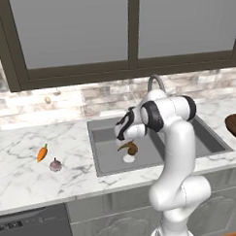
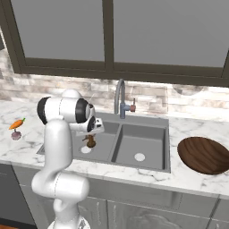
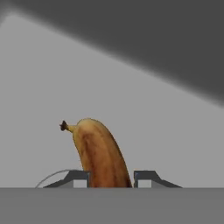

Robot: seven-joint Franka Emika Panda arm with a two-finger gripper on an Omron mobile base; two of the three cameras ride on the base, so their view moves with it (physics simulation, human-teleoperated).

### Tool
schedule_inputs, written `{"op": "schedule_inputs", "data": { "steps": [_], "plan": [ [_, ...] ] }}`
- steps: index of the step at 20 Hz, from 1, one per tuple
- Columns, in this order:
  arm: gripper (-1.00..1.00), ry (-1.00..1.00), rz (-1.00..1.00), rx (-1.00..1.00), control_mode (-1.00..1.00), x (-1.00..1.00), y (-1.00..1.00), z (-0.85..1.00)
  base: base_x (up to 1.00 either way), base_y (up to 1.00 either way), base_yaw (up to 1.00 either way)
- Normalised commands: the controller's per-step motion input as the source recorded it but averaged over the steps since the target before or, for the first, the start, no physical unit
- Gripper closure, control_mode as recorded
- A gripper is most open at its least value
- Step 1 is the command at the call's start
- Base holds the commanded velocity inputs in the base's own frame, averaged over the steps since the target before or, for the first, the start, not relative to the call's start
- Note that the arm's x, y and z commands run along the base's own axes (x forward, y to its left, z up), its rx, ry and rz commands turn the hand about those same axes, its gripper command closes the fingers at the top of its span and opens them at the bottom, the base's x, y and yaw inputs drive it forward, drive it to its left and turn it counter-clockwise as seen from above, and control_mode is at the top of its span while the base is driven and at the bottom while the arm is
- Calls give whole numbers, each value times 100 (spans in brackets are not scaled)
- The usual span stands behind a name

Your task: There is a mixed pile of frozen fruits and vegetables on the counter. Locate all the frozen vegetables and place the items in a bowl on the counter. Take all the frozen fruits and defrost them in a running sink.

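Hand view: the pincer (image 3: 111,178) is clamped on a curved brownish-yellow banana (image 3: 98,153), its two dark fingertips (image 3: 78,177) pressing the fruit's flanks near one end, while the stemmed end rises free above the grey floor of the dark grey double-basin sink (image 1: 208,140). Left base view: the banana (image 1: 129,147) hangs under the wrist over the left basin, just above a pale round drain (image 1: 129,158); whether a second brown item lies against it cannot be told. Right base view: the same load (image 2: 91,141) sits left of the grey arched gooseneck tap (image 2: 120,96).

Handling, as a judgement: a frozen banana should be stiff and light, its skin smooth and possibly slick, so a grip across the thick middle of the curve would be steadier than the present hold near one end, where the fruit may pivot.

On the white marble-look table (image 1: 25,167), far left of the sink, lie a small orange carrot with a green tip (image 1: 42,153) and, just beside it, a small round pinkish-white bulb (image 1: 55,165). A dark reddish-brown wooden round bowl (image 2: 203,154) stands on the table right of the sink, well apart from both.
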Motion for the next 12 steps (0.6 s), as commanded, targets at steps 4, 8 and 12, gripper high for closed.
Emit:
{"op": "schedule_inputs", "data": {
  "steps": [4,8,12],
  "plan": [
    [100,0,-1,0,-100,14,2,-26,0,0,0],
    [-100,0,-1,0,-100,6,5,-25,0,0,0],
    [-100,0,-1,0,-100,0,0,-14,0,0,0]
  ]
}}
